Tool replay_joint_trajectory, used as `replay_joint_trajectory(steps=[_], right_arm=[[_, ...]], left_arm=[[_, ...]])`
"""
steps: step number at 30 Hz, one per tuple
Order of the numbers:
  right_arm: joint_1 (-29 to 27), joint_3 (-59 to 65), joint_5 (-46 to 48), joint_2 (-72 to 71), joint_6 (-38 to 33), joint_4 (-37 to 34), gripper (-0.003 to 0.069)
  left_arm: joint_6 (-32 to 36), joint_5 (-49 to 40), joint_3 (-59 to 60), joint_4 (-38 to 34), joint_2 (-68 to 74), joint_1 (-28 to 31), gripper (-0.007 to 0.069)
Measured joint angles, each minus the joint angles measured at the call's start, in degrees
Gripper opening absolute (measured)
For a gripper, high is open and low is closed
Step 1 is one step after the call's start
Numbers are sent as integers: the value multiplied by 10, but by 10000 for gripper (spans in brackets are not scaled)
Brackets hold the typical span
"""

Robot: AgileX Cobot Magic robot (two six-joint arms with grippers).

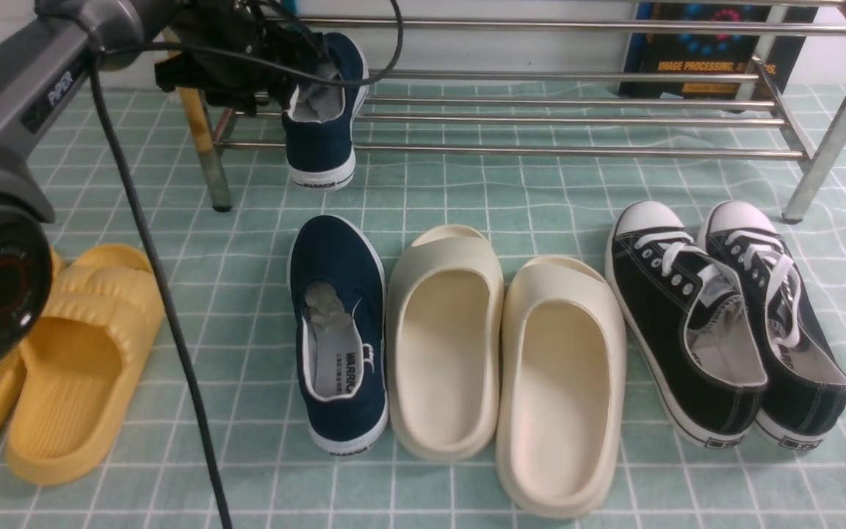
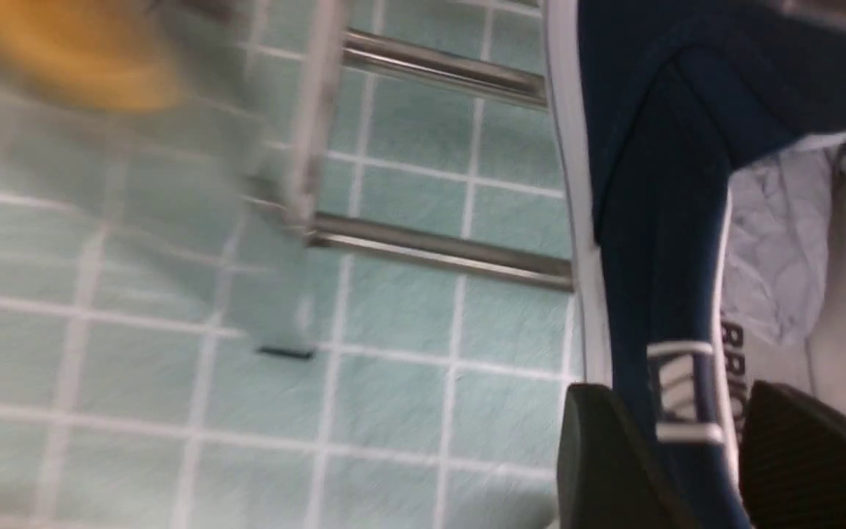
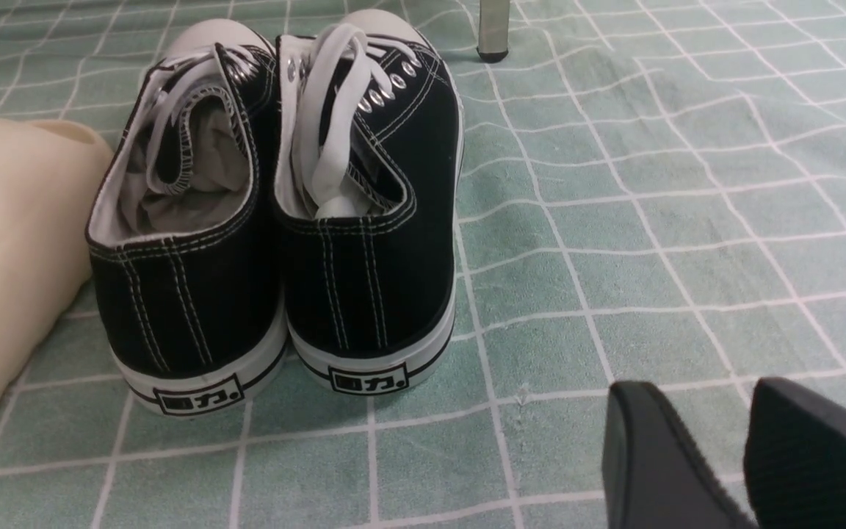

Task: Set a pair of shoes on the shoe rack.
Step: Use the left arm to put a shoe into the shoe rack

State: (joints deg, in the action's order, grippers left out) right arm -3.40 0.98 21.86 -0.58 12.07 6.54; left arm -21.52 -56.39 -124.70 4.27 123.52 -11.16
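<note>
While the rack (image 1: 577,150) spans the back of the green tiled cloth (image 1: 540,198), one navy shoe (image 1: 324,143) lies on its lower bars at the left end, with the heel jutting past the front bar. Its mate (image 1: 342,294) sits on the cloth, just beside a cream slide (image 1: 443,345). At the racked shoe the left hand (image 2: 680,393) stands spread, fingers either side of the heel wall; the right hand (image 3: 702,386) hovers spread over the cloth — holding nothing.

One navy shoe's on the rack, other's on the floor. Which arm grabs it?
Left arm. Its jaws stand open astride the racked shoe's collar, just beyond the floor shoe, which lies left of centre. The right jaws sit low by the black sneakers, with both cream slides in between.
</note>
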Motion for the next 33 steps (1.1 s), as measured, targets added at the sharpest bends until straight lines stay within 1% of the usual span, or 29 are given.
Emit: replay_joint_trajectory(steps=[3, 4, 5, 8, 10, 11, 14, 18, 23, 27, 28, 30, 33], right_arm=[[0, 0, 0, 0, -1, 0, 239], [0, 0, 0, 0, -1, 0, 239], [0, 0, 0, 0, -1, 0, 239], [0, 0, 0, 0, -1, 0, 239], [0, 0, 0, 0, -1, 0, 239], [0, 0, 0, 0, -1, 0, 239], [0, 0, 0, 0, -1, 0, 239], [0, 0, 0, 0, -1, 0, 239], [0, 0, 0, 0, -1, 0, 239], [0, 0, 0, 0, -1, 0, 239], [0, 0, 0, 0, -1, 0, 239], [0, 0, 0, 0, -1, 0, 239], [0, 0, 0, 0, -1, 0, 239]], left_arm=[[0, -34, 0, 12, -32, 0, 223], [0, -37, 0, 12, -32, 0, 223], [20, -74, -2, 4, -53, 0, 154], [53, -104, 5, -17, -57, -7, 62], [66, -104, 22, -26, -55, -13, 20], [71, -94, 43, -33, -51, -21, -14], [74, -47, 88, -48, -38, -37, -13], [75, -6, 101, -53, -8, -45, -13], [68, 0, 103, -46, 6, -46, -13], [27, 11, 103, -11, 5, -47, -13], [27, 11, 102, -8, 5, -47, -13], [5, 16, 102, 18, 5, -48, -13], [-6, 23, 102, 34, 5, -47, -13]])
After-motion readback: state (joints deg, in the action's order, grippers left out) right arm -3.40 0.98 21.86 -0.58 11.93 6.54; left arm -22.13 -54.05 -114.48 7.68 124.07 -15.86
